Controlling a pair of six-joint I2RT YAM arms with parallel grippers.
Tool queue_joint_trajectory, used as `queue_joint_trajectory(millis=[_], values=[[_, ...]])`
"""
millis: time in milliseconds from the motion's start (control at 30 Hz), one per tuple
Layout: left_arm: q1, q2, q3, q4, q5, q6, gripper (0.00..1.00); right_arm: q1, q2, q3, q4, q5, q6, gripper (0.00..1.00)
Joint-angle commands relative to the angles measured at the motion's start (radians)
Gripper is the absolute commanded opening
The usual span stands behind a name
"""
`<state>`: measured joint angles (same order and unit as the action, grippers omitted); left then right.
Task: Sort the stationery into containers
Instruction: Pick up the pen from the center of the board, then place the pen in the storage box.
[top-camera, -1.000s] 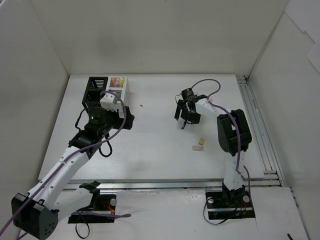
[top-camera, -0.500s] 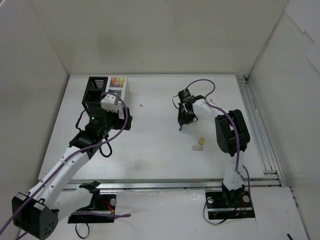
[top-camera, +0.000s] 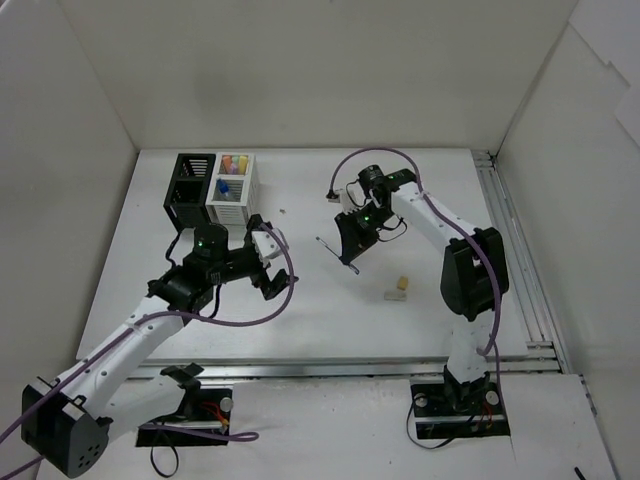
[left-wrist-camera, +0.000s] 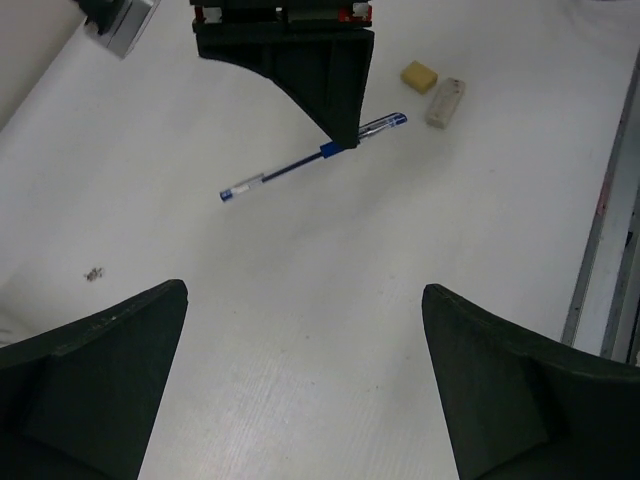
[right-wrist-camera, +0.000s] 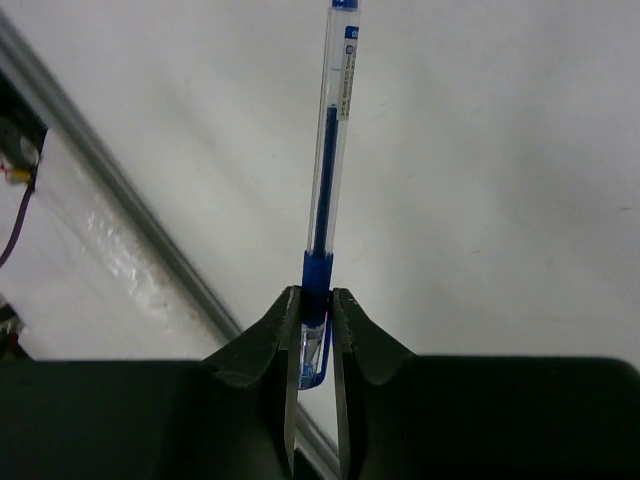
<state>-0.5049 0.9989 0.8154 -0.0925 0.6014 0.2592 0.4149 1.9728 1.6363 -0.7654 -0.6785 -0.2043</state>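
A thin blue pen (right-wrist-camera: 333, 150) is clamped at its capped end between the fingers of my right gripper (right-wrist-camera: 317, 310), which is shut on it. The pen (top-camera: 328, 246) hangs above the table's middle, sticking out leftward from the right gripper (top-camera: 350, 255). The pen (left-wrist-camera: 300, 170) also shows in the left wrist view. Two beige erasers (top-camera: 400, 289) lie together to its right. My left gripper (top-camera: 270, 260) is open and holds nothing, left of the pen. The black container (top-camera: 190, 180) and white container (top-camera: 237, 190) stand at the back left. The white one holds highlighters and a blue-capped marker.
A metal rail (top-camera: 510, 250) runs along the table's right edge. White walls close in the back and both sides. A small dark speck (top-camera: 283, 211) lies right of the containers. Purple cables loop over both arms.
My right gripper has shut on the blue pen and carried it up and to the left. My left arm has swung from beside the containers toward the table's middle.
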Motion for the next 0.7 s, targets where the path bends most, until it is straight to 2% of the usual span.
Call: queue_joint_trajectory(millis=[0, 133, 233, 400, 600, 667], values=[[-0.026, 0.006, 0.011, 0.039, 0.135, 0.248, 0.99, 0.074, -0.106, 0.037, -0.247, -0.124, -0.168, 0.0], [-0.049, 0.098, 0.077, -0.001, 0.152, 0.345, 1.0, 0.131, -0.153, 0.053, -0.324, -0.153, -0.175, 0.0], [-0.072, 0.22, 0.194, -0.071, 0.175, 0.38, 1.0, 0.147, -0.184, 0.062, -0.318, -0.211, -0.15, 0.0], [-0.125, 0.276, 0.246, -0.108, 0.149, 0.4, 0.99, 0.147, -0.178, 0.071, -0.259, -0.259, -0.067, 0.0], [-0.173, 0.291, 0.249, -0.115, 0.086, 0.41, 0.89, 0.125, -0.17, 0.102, -0.209, -0.311, 0.015, 0.0], [-0.185, 0.299, 0.255, -0.108, 0.069, 0.399, 0.72, 0.122, -0.164, 0.106, -0.184, -0.316, 0.058, 0.0]])
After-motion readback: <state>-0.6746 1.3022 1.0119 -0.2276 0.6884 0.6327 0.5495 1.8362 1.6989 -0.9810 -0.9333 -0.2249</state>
